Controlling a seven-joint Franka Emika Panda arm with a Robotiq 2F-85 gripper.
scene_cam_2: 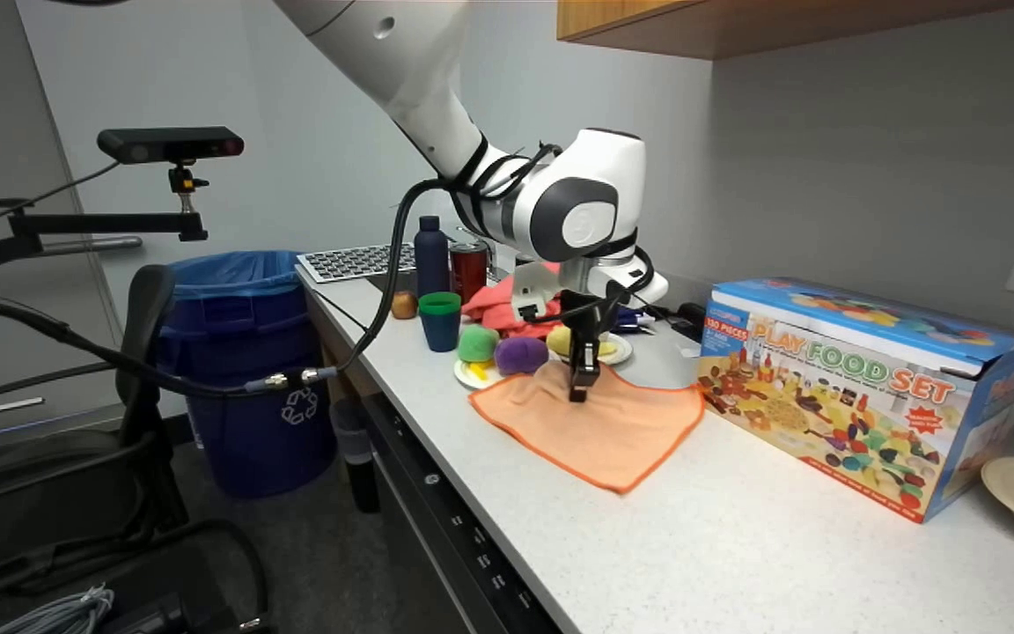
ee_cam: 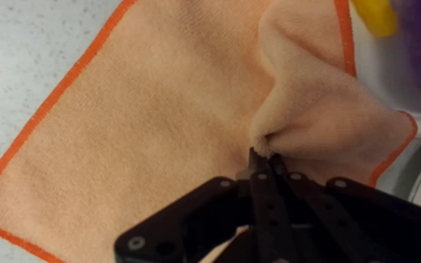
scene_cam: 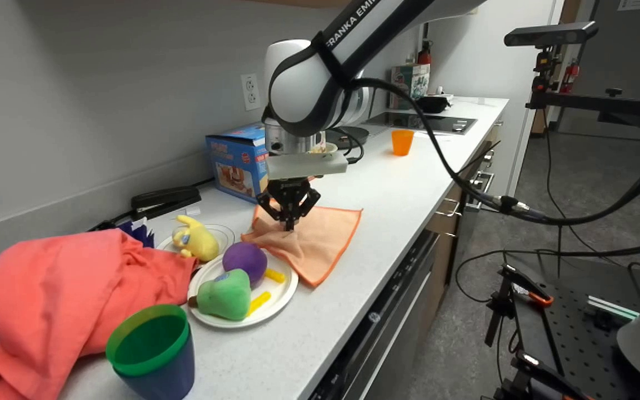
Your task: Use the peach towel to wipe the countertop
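The peach towel with an orange hem lies spread on the countertop, in both exterior views (scene_cam: 325,236) (scene_cam_2: 626,431) and filling much of the wrist view (ee_cam: 141,128). My gripper points down at the towel in both exterior views (scene_cam: 289,225) (scene_cam_2: 579,392). In the wrist view the fingertips (ee_cam: 264,155) are closed on a pinched fold of the towel, with creases running from it. The rest of the towel lies mostly flat. The white speckled countertop shows in all views (scene_cam: 364,191) (scene_cam_2: 736,528) (ee_cam: 20,47). The cloth between the fingers shows in the wrist view.
A white plate (scene_cam: 275,305) with a purple toy (scene_cam: 245,262), a green toy (scene_cam: 225,297) and yellow sticks touches the towel's edge. A yellow toy (scene_cam: 200,241) lies on another plate. Also there: play food box (scene_cam_2: 833,405), red cloth (scene_cam: 75,289), cup (scene_cam: 159,361), orange cup (scene_cam: 402,143).
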